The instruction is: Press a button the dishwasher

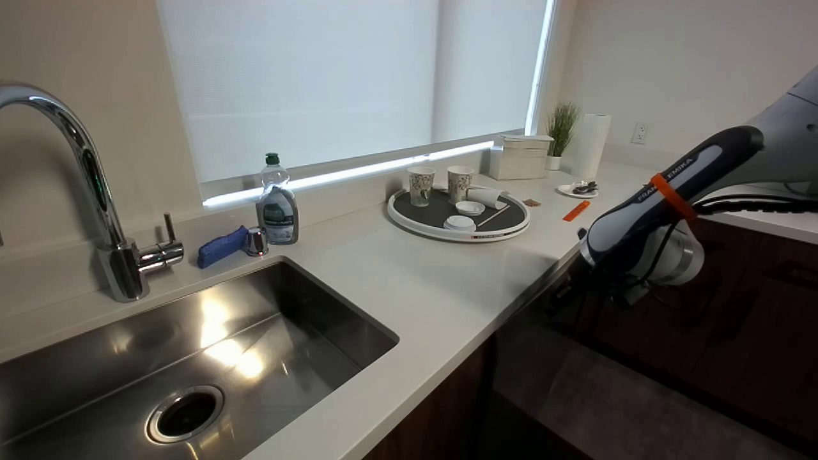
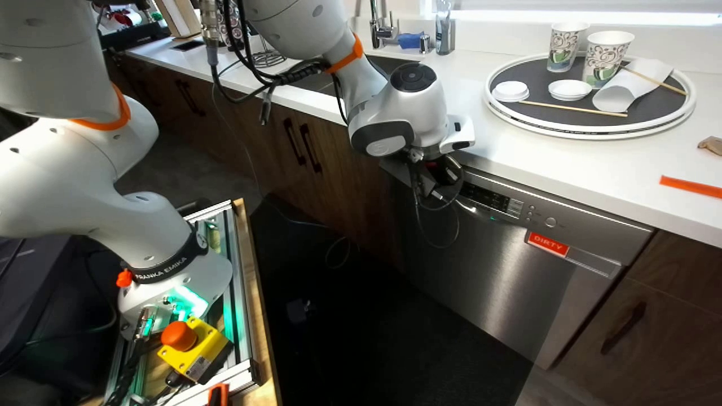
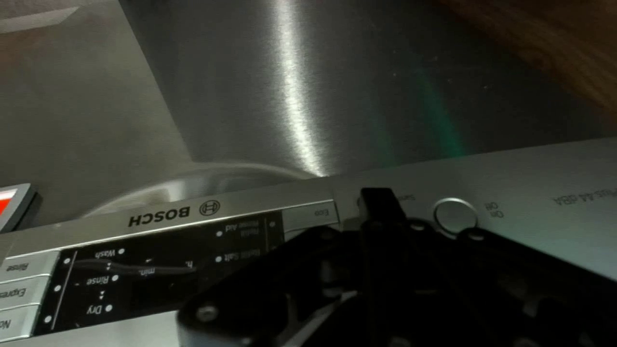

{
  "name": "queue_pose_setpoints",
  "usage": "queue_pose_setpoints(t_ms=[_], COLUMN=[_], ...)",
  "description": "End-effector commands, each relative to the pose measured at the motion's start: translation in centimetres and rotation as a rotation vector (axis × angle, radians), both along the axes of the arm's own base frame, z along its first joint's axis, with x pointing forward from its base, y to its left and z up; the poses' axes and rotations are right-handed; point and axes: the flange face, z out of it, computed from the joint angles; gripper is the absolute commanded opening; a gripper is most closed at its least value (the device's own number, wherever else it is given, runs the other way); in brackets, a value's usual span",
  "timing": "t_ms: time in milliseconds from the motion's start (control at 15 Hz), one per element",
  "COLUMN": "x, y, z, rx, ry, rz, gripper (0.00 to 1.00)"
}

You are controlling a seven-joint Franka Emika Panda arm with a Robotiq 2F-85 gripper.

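Observation:
The dishwasher (image 2: 485,270) has a brushed steel front and a control strip along its top, under the counter edge. In the wrist view, where its lettering stands upside down, the dishwasher (image 3: 231,86) shows a dark display (image 3: 168,265), an Eco key (image 3: 308,215) and a round On/Off button (image 3: 455,215). My gripper (image 3: 383,207) is shut and empty. Its fingertips lie over the strip between the Eco key and the round button; I cannot tell whether they touch it. The gripper (image 1: 560,303) points downward beside the counter edge in an exterior view.
The white counter (image 2: 564,152) overhangs the dishwasher close to the gripper. A round tray (image 2: 592,132) with cups and lids stands on it. A red DIRTY sign (image 2: 547,243) is on the dishwasher front. A sink (image 1: 192,358) lies farther along. Loose cables (image 2: 451,225) hang at the wrist.

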Motion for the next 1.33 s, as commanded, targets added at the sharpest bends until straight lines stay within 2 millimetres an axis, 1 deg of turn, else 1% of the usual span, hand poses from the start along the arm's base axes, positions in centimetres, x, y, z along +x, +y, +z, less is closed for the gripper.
queue_pose_setpoints(t_ms=[0,600,1267], x=[0.43,0.99,1.07], y=[0.09,0.42,-0.16], z=[-0.82,-1.20,-0.70], rx=[0.000,0.032,0.097], ry=[-0.009,-0.021,-0.044], rz=[-0.025,-0.048,-0.077], gripper=[0.00,0.00,0.00])
